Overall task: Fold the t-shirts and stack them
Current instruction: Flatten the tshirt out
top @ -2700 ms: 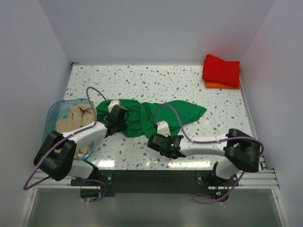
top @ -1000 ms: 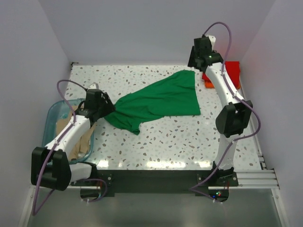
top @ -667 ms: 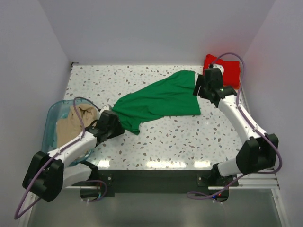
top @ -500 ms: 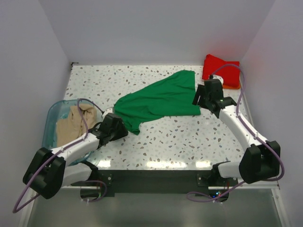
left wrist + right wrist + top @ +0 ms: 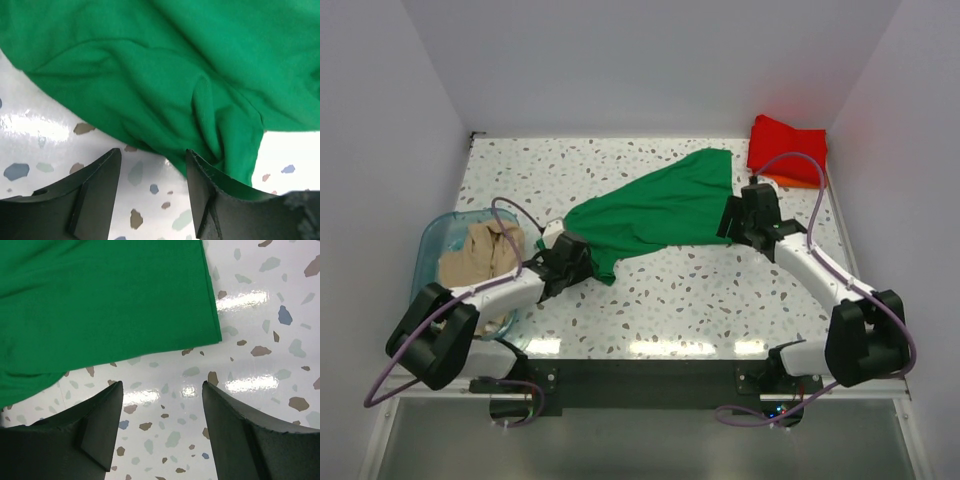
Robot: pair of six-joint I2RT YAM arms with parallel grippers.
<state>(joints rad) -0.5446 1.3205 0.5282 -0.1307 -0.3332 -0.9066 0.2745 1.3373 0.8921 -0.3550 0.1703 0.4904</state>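
The bright green t-shirt [image 5: 655, 210] lies spread out across the middle of the table. My left gripper [image 5: 577, 263] is at the shirt's near-left end, open. In the left wrist view, bare table shows between the left fingers [image 5: 95, 195], and the wrinkled green cloth [image 5: 165, 85] reaches over the right finger's edge. My right gripper [image 5: 729, 222] is open just off the shirt's near-right corner [image 5: 212, 335], with only table between the right fingers [image 5: 235, 435]. A folded red t-shirt [image 5: 788, 147] rests on an orange t-shirt [image 5: 788, 181] at the back right. The beige t-shirt [image 5: 478, 252] lies crumpled in the bin.
A translucent teal bin [image 5: 428, 243] sits at the table's left edge beside my left arm. The folded stack is close behind my right arm. White walls enclose the speckled table [image 5: 680, 300] on three sides.
The right arm has swung down from the shirt's far corner to its near-right corner. The left gripper has moved from the shirt's left end to its near edge. The shirt lies flat.
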